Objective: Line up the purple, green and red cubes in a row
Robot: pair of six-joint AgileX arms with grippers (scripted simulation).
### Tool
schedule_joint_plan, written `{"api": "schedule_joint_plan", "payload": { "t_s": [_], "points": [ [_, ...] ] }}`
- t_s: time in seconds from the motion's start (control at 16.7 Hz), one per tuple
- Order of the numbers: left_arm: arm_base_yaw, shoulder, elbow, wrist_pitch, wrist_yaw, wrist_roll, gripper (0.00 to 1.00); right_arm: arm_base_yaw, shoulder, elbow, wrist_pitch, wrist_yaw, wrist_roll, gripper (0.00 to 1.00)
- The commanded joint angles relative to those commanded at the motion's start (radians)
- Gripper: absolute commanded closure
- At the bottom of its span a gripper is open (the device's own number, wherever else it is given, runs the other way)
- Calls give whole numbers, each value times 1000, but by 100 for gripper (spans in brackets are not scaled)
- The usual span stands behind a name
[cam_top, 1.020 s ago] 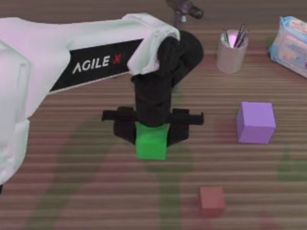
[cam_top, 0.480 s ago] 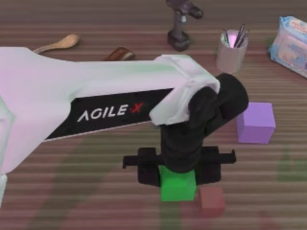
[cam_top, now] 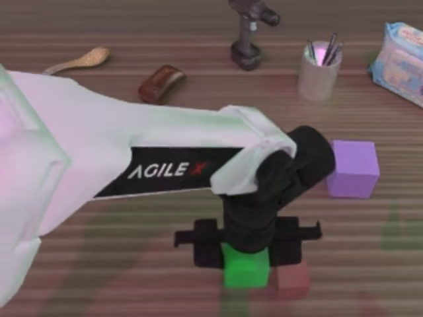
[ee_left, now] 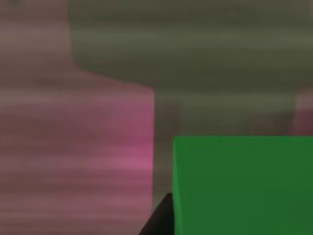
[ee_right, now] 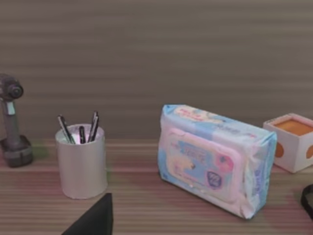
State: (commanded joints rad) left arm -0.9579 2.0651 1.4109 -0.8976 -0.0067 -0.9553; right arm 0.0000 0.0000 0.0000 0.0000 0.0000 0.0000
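Observation:
My left gripper (cam_top: pixel 247 257) reaches in from the left and is shut on the green cube (cam_top: pixel 246 272) near the table's front edge. In the left wrist view the green cube (ee_left: pixel 244 186) fills the lower part, with one dark finger (ee_left: pixel 159 220) against its side. The small red cube (cam_top: pixel 293 281) sits right beside the green one on its right, edges touching or nearly so, partly under the gripper. The purple cube (cam_top: pixel 354 168) stands apart, farther back and to the right. My right gripper (ee_right: pixel 203 218) is parked out of the top view, open and empty.
Along the back stand a wooden spoon (cam_top: pixel 77 61), a glossy brown block (cam_top: pixel 161 82), a drill (cam_top: pixel 250 33), a pen cup (cam_top: pixel 319 70) and a wipes pack (cam_top: pixel 400 54). A white and orange box (ee_right: pixel 292 142) sits beyond the wipes.
My left arm carried the green cube from mid-table rightward and toward the front edge, then lowered it slightly beside the red cube. The purple and red cubes have not moved.

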Motion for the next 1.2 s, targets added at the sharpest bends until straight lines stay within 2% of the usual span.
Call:
{"api": "schedule_joint_plan", "payload": {
  "t_s": [0.18, 0.42, 1.2],
  "points": [
    [-1, 37, -54, 82, -3, -2, 100, 0, 0, 0, 0, 0, 0, 0],
    [-1, 40, -59, 88, -3, -3, 100, 0, 0, 0, 0, 0, 0, 0],
    [-1, 40, -59, 88, -3, -3, 2, 0, 0, 0, 0, 0, 0, 0]
  ]
}}
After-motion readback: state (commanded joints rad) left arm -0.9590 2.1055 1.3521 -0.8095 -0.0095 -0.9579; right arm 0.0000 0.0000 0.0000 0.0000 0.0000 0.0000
